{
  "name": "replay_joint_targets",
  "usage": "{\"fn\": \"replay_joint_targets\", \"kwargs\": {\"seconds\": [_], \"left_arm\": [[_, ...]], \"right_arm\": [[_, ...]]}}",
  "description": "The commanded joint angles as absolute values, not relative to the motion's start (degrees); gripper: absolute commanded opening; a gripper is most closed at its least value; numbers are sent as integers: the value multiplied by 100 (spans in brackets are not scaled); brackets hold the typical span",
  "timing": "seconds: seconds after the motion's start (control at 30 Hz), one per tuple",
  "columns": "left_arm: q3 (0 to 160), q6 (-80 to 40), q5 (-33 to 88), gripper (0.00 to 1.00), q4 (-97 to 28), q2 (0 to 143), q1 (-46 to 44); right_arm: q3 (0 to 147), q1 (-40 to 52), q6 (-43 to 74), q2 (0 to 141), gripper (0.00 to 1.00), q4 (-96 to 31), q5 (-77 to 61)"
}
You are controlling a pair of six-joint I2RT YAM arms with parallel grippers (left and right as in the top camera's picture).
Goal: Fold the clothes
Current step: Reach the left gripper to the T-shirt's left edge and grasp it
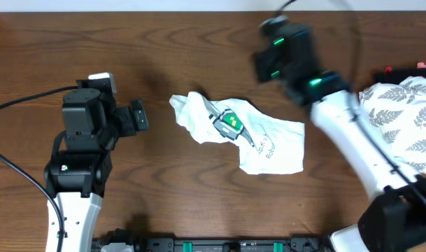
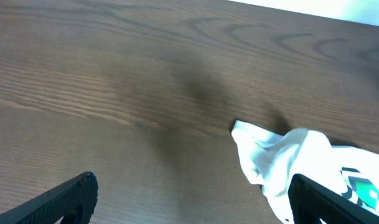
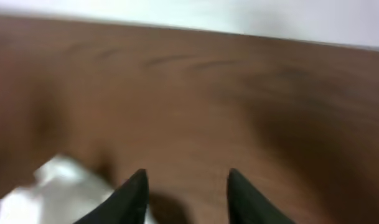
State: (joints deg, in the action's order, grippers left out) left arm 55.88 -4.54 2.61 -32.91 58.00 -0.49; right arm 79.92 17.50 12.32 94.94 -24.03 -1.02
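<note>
The clothes, a white T-shirt [image 1: 268, 143], lie crumpled in the middle of the dark wooden table, with a green-and-black graphic [image 1: 231, 120] and grey lettering facing up. My left gripper [image 1: 139, 115] stands open just left of the shirt's bunched end. In the left wrist view its fingers [image 2: 65, 199] are spread wide over bare wood, and the shirt [image 2: 282, 155] lies beside the right finger. My right gripper [image 1: 265, 59] hovers, blurred, behind the shirt's right part. Seen from the right wrist, this gripper [image 3: 186, 180] is open and empty, and the shirt [image 3: 58, 186] is at lower left.
A white cloth with a grey fern print [image 1: 405, 119] lies at the right edge of the table, partly under my right arm. A small red thing [image 1: 391, 70] shows behind it. The table's far edge [image 1: 199, 5] runs along the top.
</note>
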Motion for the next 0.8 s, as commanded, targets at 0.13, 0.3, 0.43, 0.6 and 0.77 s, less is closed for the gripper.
{"fn": "replay_joint_targets", "kwargs": {"seconds": [0.13,0.3,0.43,0.6,0.77], "left_arm": [[5712,-506,259,98,-3269,5798,-69],[5708,-504,1020,98,-3345,5830,-71],[5601,-537,1466,98,-3509,6095,-73],[5522,-808,1994,98,-3876,6893,-84],[5522,-808,2491,95,-3723,7695,-349]], "right_arm": [[8062,987,1433,9354,29,-3607,-1400],[8062,1260,576,9354,40,-4947,-1356],[8060,1400,635,9354,43,-5459,-642],[8060,1321,698,9354,45,-5590,-381],[8060,1236,832,9356,45,-5570,-384]]}}
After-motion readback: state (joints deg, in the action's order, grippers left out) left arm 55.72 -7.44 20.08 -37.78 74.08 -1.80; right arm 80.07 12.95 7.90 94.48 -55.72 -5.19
